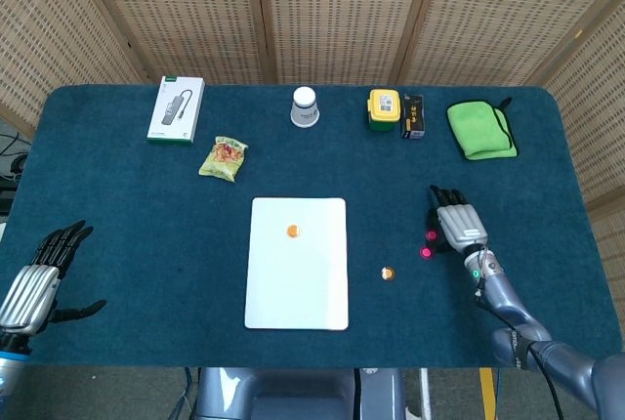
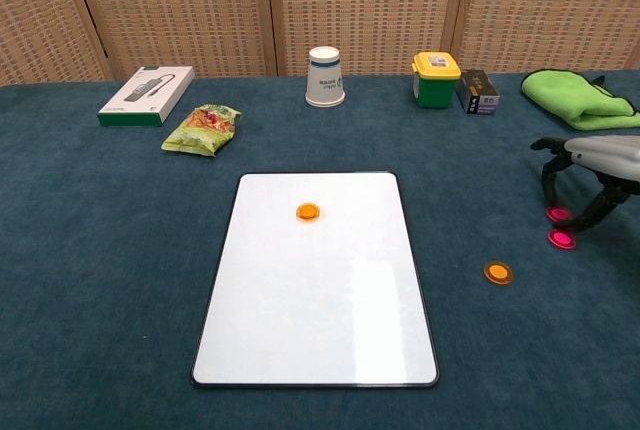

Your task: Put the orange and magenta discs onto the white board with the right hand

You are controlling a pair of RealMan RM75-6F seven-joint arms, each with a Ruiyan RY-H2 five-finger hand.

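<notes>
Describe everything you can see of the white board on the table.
The white board is a flat, glossy white rectangle with rounded corners and a thin dark rim. It lies flat on the blue cloth-covered table, long side running away from the robot. One orange disc sits on its far half. No hand touches it.
</notes>
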